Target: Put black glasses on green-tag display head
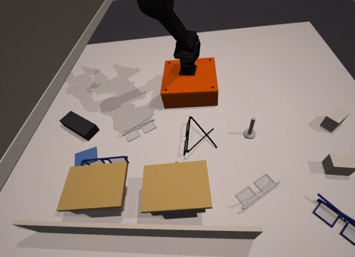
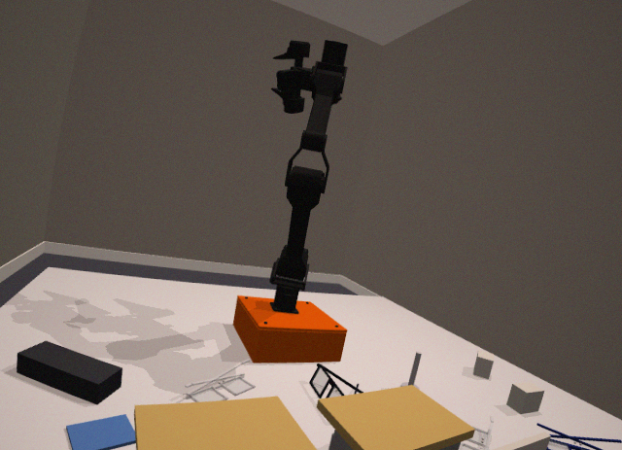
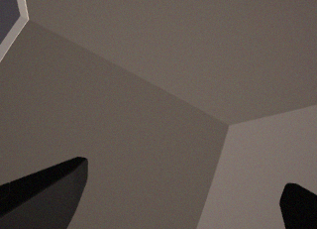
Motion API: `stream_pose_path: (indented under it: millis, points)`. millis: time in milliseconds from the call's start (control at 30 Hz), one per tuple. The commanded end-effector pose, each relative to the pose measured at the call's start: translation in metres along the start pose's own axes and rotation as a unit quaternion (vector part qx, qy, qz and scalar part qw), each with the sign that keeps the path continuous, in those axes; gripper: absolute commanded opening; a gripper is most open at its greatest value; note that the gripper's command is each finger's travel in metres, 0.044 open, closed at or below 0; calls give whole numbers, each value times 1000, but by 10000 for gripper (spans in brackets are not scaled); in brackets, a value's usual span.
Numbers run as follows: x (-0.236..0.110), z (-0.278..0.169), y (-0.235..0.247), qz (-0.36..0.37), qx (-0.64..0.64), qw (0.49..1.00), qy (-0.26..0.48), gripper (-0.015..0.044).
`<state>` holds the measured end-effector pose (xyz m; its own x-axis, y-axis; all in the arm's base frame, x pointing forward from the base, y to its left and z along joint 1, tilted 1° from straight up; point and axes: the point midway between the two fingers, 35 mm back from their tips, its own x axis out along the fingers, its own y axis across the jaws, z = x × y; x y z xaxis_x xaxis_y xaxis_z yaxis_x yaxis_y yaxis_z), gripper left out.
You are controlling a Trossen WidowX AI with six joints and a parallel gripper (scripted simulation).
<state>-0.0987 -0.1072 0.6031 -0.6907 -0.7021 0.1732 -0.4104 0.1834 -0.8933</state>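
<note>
Nearest the top camera a long low beige wall strip point(image 1: 137, 228) runs along the white table point(image 1: 286, 76), and just behind it stand two tan flat-topped blocks point(image 1: 93, 185) side by side with a narrow gap between them; whether these cover the display heads, and where any green tag sits, cannot be told. A blue-framed pair of glasses point(image 1: 104, 160) and a blue square tile point(image 1: 85, 155) peek out behind the left block. Beyond the right block, in open table, the black thin-framed glasses point(image 1: 196, 135) stand on edge with temples crossed, apart from everything. A clear-lensed pair point(image 1: 138, 130) lies to their left, a grey peg on a round foot point(image 1: 250, 129) to their right, a black rectangular brick point(image 1: 79, 125) further left. Farther still sits the orange square base point(image 1: 189, 82), from which the black arm point(image 2: 301, 199) rises upright. The gripper point(image 3: 181, 216) points at the ceiling corner, fingers spread wide, holding nothing. No writing is legible anywhere.
</note>
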Motion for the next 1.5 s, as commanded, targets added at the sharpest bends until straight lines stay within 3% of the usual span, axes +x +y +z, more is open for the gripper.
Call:
stream_pose_path:
  millis: [0, 233, 333, 533, 700, 967, 1133, 1467]
  points:
    - [0, 0, 0, 0, 0, 1000, 0, 426]
    - [0, 0, 0, 0, 0, 1000, 0, 440]
    - [2, -9, 7, 11, 13, 1000, 18, 361]
    - [1, -73, 58, 75, 106, 980, 152, 204]
    - [-23, -131, 108, 114, 197, 933, 280, 200]
    - [-101, -197, 179, 118, 334, 808, 470, 200]
    - [-142, -212, 203, 100, 381, 744, 540, 200]
    - [-295, -210, 260, 25, 453, 506, 733, 200]
